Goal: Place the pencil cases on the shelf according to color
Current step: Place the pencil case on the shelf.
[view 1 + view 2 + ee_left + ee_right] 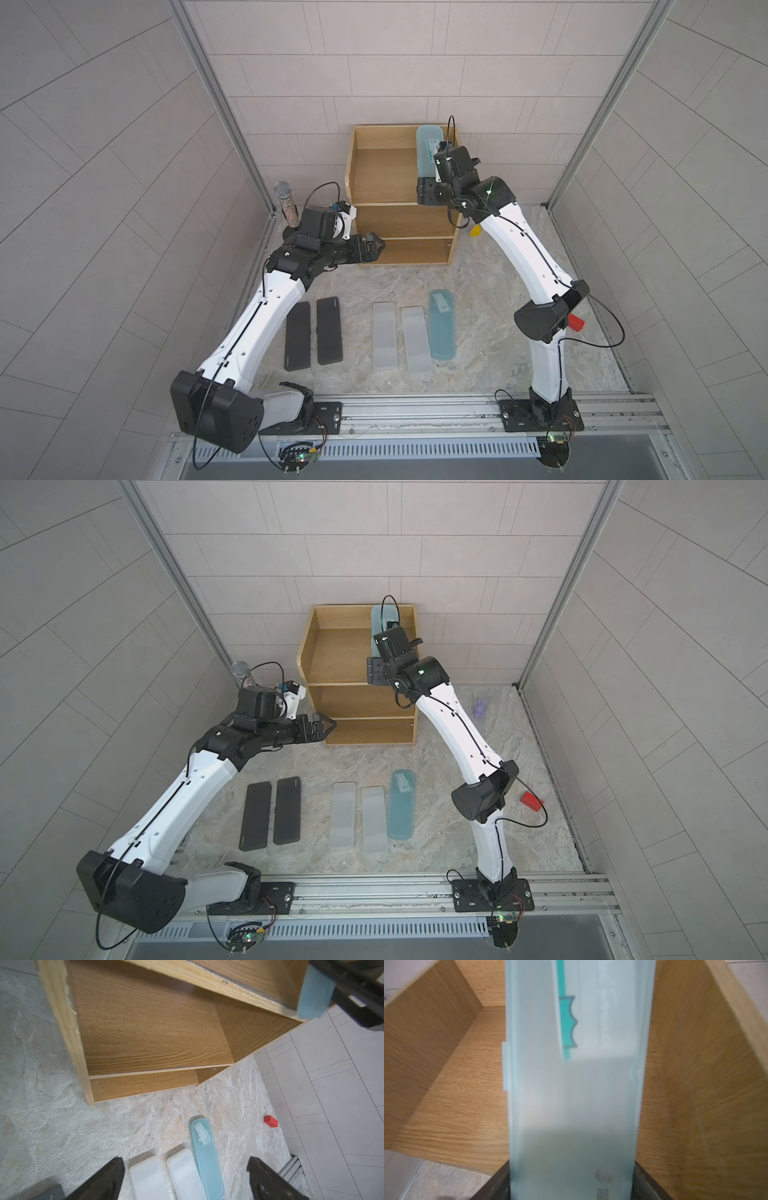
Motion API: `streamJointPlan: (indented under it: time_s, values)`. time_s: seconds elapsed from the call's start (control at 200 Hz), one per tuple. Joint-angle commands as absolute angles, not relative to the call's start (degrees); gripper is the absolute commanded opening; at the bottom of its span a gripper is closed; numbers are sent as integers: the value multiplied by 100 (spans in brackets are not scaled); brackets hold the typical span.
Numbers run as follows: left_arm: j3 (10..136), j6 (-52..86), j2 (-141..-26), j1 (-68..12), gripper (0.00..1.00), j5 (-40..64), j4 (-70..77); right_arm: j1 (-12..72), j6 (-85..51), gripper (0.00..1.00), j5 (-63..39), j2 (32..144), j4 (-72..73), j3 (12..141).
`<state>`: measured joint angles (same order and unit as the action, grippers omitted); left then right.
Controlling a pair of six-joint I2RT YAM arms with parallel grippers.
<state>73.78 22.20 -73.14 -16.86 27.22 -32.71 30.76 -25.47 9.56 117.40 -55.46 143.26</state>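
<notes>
Over the top tier of the shelf (382, 174), a translucent light-blue pencil case (426, 166) is being held by the right gripper (571, 1188). Its jaws are being kept partly open and pressed against the case's two long edges at its near end. The rest of the case is being carried out ahead of the gripper toward the shelf's rear; whether its far end is touching the board cannot be told.

A tilt or slip in the grip is being risked, because smooth plastic is being pinched at one end only while the long remainder is acting as a lever. The raised side panel (695, 1064) is standing near the case on the gripper's right, so a knock against it is being risked by any sideways drift. A release made high or tilted could probably send the case skidding toward the open front.

The case is being shown as long, flat, round-ended and frosted, with a teal-printed label (569, 1022) inside. The left gripper (376, 247) is being held wide open and empty, low beside the shelf's front corner. Behind the right gripper, down on the desk (490, 353), the second light-blue case (441, 324), two pale-grey cases (384, 336) and two black cases (329, 330) are lying side by side, not yet shelved.
</notes>
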Motion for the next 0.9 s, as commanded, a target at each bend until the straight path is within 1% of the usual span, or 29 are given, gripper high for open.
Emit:
streamJointPlan:
  time_s: [0.0, 0.06, 0.115, 0.16, 0.23, 0.29, 0.36, 0.46, 0.685, 0.896]
  values:
    - [7278, 2174, -7143, -1661, 100, 2823, -3138, 2976, -2496, 43, 1241, 11792, -5766, 14456]
    - [7260, 2194, -7143, -1661, 100, 2846, -3112, 2953, -2509, 46, 1240, 11830, -5790, 14456]
    - [7242, 2222, -7133, -1661, 100, 2856, -3088, 2929, -2496, 51, 1260, 11852, -5814, 14449]
    - [7234, 2225, -7132, -1661, 100, 2872, -3076, 2923, -2497, 58, 1274, 11870, -5826, 14449]
    - [7228, 2232, -7135, -1667, 100, 2874, -3076, 2902, -2478, 75, 1279, 11905, -5827, 14465]
    - [7227, 2224, -7134, -1661, 100, 2868, -3082, 2888, -2461, 83, 1266, 11917, -5812, 14473]
    - [7208, 2226, -7136, -1661, 100, 2849, -3067, 2889, -2397, 85, 1273, 11914, -5747, 14488]
    - [7190, 2215, -7143, -1663, 100, 2813, -3071, 2885, -2330, 92, 1236, 11879, -5646, 14526]
    - [7155, 2239, -7183, -1662, 100, 2770, -3085, 2889, -1956, 100, 1119, 11574, -5448, 14582]
    - [6909, 2492, -7079, -1661, 100, 2669, -2889, 2941, -1620, 100, 871, 10903, -5243, 14124]
